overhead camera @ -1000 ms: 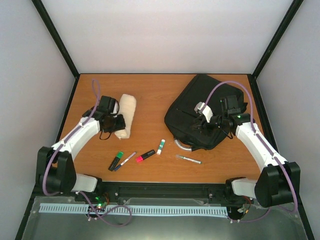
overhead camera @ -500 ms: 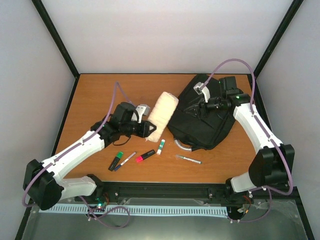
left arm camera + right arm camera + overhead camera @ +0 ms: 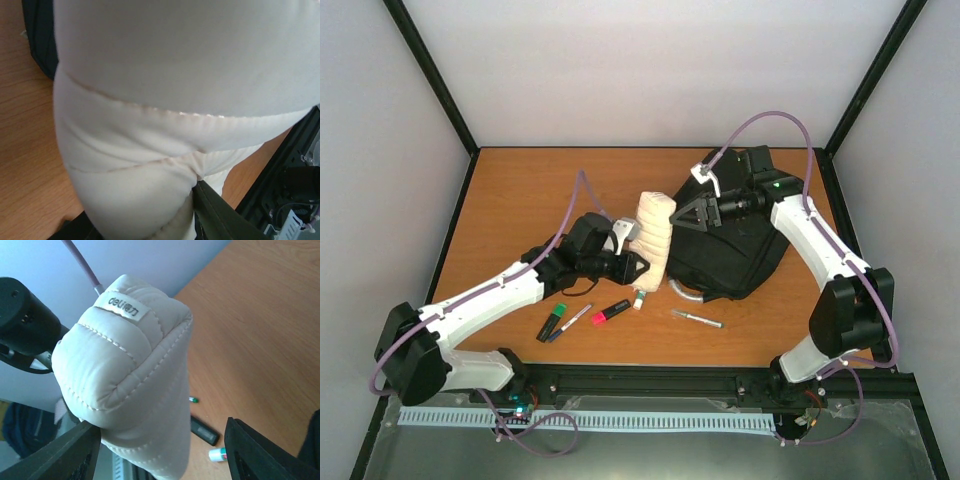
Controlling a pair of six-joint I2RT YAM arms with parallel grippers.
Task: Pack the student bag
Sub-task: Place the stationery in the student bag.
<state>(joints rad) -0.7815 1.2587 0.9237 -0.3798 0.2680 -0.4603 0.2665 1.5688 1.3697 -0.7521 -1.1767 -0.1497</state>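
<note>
The student bag (image 3: 732,252), a large black backpack, lies at the right of the table with its grey loop handle (image 3: 684,293) toward the front. My left gripper (image 3: 636,266) is shut on the lower part of a cream quilted pencil case (image 3: 653,236) and holds it upright just left of the bag. The case fills the left wrist view (image 3: 165,100), with one dark finger (image 3: 220,220) pressed against it. My right gripper (image 3: 689,215) hovers over the bag's left edge with its jaws partly open, facing the case's top end (image 3: 132,375).
On the table in front of the case lie a green marker (image 3: 554,320), a thin pen (image 3: 576,319), a red-and-black highlighter (image 3: 611,311), a glue stick (image 3: 640,298) and a silver pen (image 3: 697,319). Grey walls stand close around the table.
My left arm lifted the pencil case off the left of the table and carried it right, up to the bag. My right gripper rose off the bag, swung left and now faces the case.
</note>
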